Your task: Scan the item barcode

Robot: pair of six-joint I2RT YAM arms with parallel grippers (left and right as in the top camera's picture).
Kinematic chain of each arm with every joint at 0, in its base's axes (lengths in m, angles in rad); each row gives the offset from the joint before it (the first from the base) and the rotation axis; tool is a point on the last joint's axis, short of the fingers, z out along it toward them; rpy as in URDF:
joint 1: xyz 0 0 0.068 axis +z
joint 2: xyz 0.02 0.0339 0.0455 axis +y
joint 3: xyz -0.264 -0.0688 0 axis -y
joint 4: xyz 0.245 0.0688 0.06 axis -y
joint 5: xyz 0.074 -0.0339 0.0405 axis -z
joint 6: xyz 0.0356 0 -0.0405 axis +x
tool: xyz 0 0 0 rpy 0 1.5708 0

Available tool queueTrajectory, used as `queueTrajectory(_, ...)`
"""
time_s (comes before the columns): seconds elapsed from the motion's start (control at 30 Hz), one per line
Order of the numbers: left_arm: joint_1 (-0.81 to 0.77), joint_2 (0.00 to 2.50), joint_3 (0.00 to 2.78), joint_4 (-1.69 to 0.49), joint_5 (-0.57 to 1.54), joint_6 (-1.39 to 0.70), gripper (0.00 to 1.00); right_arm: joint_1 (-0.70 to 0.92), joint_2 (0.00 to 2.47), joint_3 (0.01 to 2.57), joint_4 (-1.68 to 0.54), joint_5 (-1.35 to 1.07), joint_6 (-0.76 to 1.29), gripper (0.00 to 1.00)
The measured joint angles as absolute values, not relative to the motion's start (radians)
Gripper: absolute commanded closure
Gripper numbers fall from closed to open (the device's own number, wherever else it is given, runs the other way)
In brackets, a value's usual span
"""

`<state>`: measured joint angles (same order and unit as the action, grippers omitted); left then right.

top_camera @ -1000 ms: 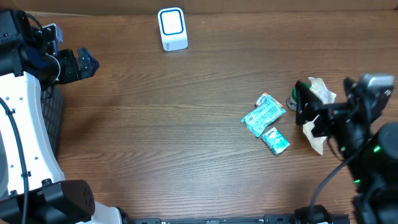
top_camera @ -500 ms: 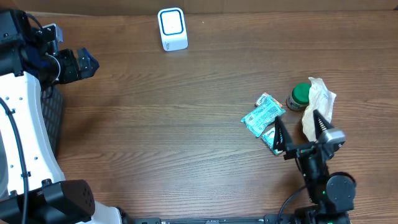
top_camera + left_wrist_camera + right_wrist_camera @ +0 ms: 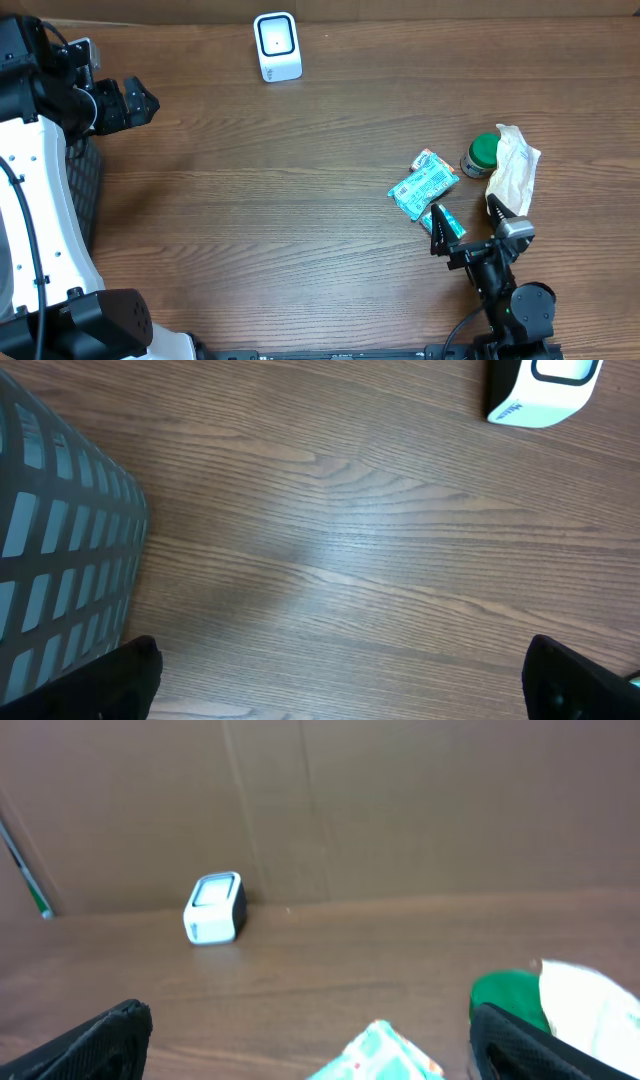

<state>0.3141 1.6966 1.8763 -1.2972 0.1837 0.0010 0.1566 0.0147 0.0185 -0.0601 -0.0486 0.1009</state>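
Overhead, lower right: right fingers (image 3: pixel 438 222) spread wide, empty, over small teal packet (image 3: pixel 455 229). Larger teal packet (image 3: pixel 424 183) just above it, with 1 green-lid jar (image 3: pixel 481 154) to its right. Scanner (image 3: pixel 277 45) top center on bench (image 3: pixel 300 200). Upper left: left fingers (image 3: pixel 140 100) wide open, empty.

Place: we read it as a mock shop checkout.
Counter: we see a wood-grain counter (image 3: pixel 300 200) carrying a white scanner (image 3: pixel 277 46).
Goods: teal snack packets (image 3: pixel 424 184), a green-lidded jar (image 3: pixel 481 154).
Surround: we see a cardboard wall (image 3: pixel 400 800) and a grey basket (image 3: pixel 50 560).
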Motion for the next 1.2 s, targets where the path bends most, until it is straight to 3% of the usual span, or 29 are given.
queueTrajectory(1.2,0.314,1.697,1.876,-1.297,0.184,0.001,0.01,0.157,0.015,0.019,-0.083,-0.048,0.104,0.0)
